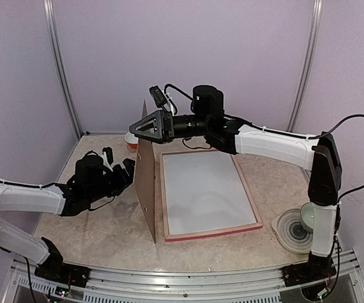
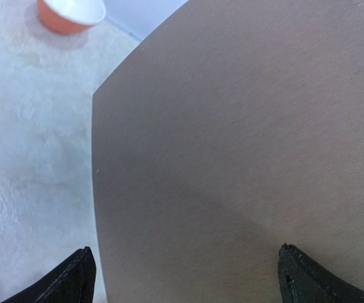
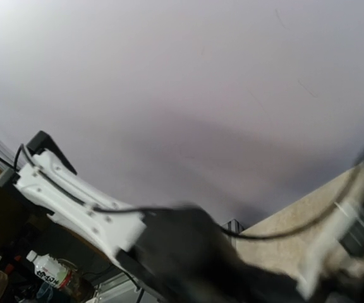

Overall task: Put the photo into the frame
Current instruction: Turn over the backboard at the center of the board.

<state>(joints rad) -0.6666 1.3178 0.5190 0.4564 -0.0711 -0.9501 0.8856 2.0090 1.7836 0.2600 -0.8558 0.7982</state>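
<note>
The pink frame [image 1: 214, 233] lies flat on the table in the middle, filled by a plain white sheet [image 1: 204, 189]. No red sunset print shows in any view. A brown backing board [image 1: 146, 189] stands on its edge along the frame's left side. My right gripper [image 1: 146, 127] is open at the board's top edge and does not hold it. My left gripper [image 1: 122, 166] is open just left of the board, facing its flat side [image 2: 245, 139], with its fingertips [image 2: 78, 281] spread wide. The right wrist view is blurred and shows no fingers.
An orange bowl [image 1: 131, 140] sits at the back behind the board and also shows in the left wrist view [image 2: 71, 14]. A ribbed plate [image 1: 291, 230] and a pale bowl [image 1: 312, 215] stand at the right beside the right arm's base.
</note>
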